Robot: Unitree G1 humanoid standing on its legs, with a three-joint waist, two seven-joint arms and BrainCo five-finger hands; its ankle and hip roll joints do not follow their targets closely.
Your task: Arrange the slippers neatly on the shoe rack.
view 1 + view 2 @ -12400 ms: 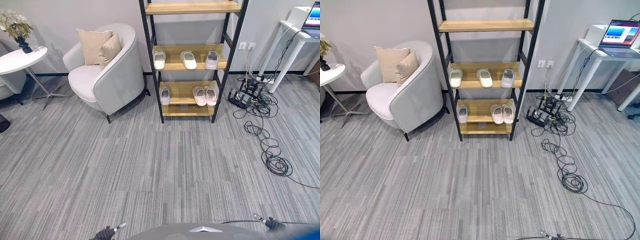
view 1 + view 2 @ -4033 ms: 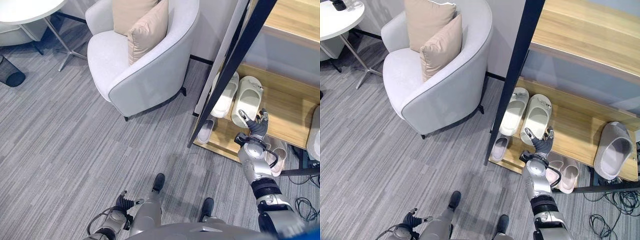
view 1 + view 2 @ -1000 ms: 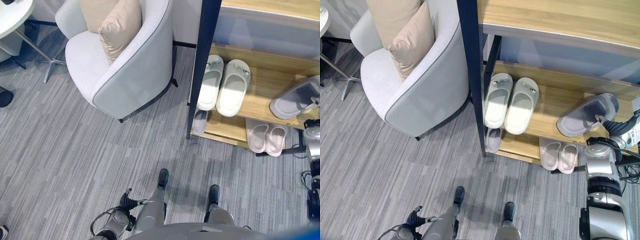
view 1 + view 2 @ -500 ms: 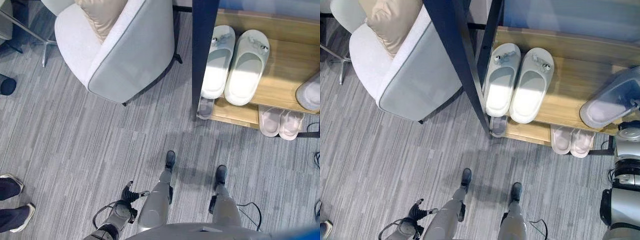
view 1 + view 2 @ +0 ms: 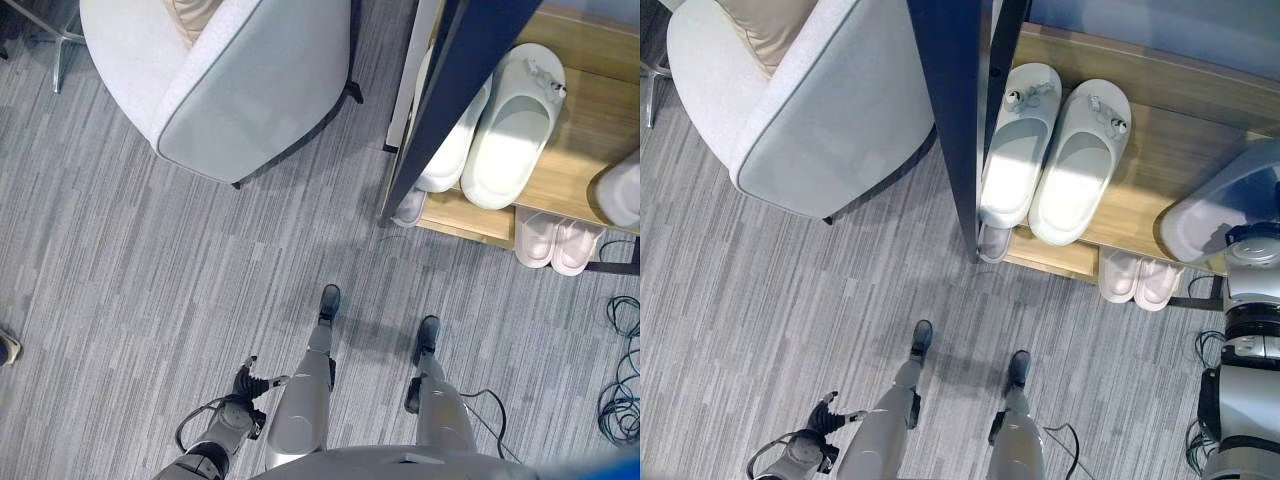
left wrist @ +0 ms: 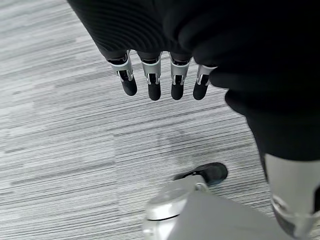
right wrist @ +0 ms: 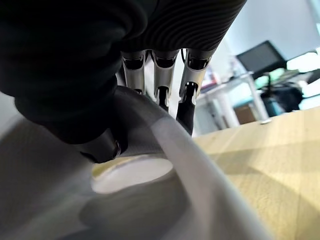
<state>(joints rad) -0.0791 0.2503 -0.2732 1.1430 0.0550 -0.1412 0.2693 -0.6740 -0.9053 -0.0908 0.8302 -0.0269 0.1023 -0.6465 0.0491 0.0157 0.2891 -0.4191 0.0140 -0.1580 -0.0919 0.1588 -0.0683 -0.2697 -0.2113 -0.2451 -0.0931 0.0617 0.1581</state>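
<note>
While the right robot hand (image 7: 150,90) pinches its rim beside the pale pair (image 5: 1055,160), the grey slipper (image 5: 1215,205) looks light. Soft foam should flex. The left robot hand (image 6: 160,82) hangs relaxed.

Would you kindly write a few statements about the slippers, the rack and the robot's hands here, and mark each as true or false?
1. The right hand is curled round the grey slipper. True.
2. The two white slippers lie side by side on the middle shelf. True.
3. The left hand holds a slipper. False: it hangs over the carpet with straight fingers, holding nothing.
4. The pink slippers sit on the same shelf as the white ones. False: they sit on the shelf below.
5. The armchair stands to the right of the shoe rack. False: it stands to its left.
</note>
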